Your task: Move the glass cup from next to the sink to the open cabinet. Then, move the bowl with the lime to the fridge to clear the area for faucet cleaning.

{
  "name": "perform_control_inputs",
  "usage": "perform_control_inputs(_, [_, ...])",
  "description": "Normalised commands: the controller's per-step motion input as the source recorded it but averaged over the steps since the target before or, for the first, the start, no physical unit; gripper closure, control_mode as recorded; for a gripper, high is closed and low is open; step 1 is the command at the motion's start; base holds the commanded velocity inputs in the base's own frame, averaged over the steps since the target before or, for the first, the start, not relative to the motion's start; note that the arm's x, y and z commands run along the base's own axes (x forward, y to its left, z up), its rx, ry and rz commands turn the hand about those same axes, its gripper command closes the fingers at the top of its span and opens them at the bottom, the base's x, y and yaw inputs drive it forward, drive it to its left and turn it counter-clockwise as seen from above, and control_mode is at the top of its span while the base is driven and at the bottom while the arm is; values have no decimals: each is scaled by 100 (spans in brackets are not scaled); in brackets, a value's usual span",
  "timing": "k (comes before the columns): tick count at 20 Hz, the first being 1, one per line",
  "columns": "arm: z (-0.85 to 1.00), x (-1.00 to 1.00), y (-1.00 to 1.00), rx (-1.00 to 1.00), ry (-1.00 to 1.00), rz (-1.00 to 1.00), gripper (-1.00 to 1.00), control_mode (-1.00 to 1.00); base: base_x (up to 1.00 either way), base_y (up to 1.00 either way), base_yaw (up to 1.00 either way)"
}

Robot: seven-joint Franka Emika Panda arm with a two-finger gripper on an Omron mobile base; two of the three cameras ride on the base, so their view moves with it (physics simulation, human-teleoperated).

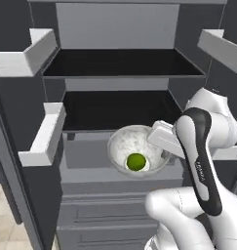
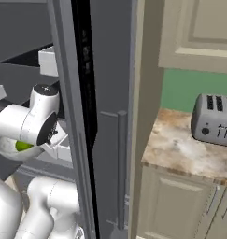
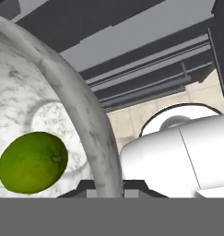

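Right now I see my hand (image 1: 160, 138) clenched on the bowl's (image 1: 126, 142) right rim, mouth upward, mid-frame inside the open fridge (image 1: 22, 146); the lime (image 1: 136, 161) sits inside.

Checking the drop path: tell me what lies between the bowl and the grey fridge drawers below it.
Nothing lies there. In the left base view the bowl with the lime hangs over the bare grey ledge above the drawers.
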Motion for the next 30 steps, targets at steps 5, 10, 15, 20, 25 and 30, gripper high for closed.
perform_control_inputs(5, [0,0,0,0,0,0,100,100,22,42,-57])
perform_control_inputs(10, [0,0,0,0,0,0,100,100,6,63,-56])
perform_control_inputs(15, [0,0,0,0,0,0,100,100,9,54,-49])
perform_control_inputs(20, [0,0,0,0,0,0,100,100,62,9,-18])
perform_control_inputs(25, [53,77,11,0,0,-7,100,-100,0,0,0])
perform_control_inputs(30, [40,14,8,13,0,-2,100,-100,0,0,0])
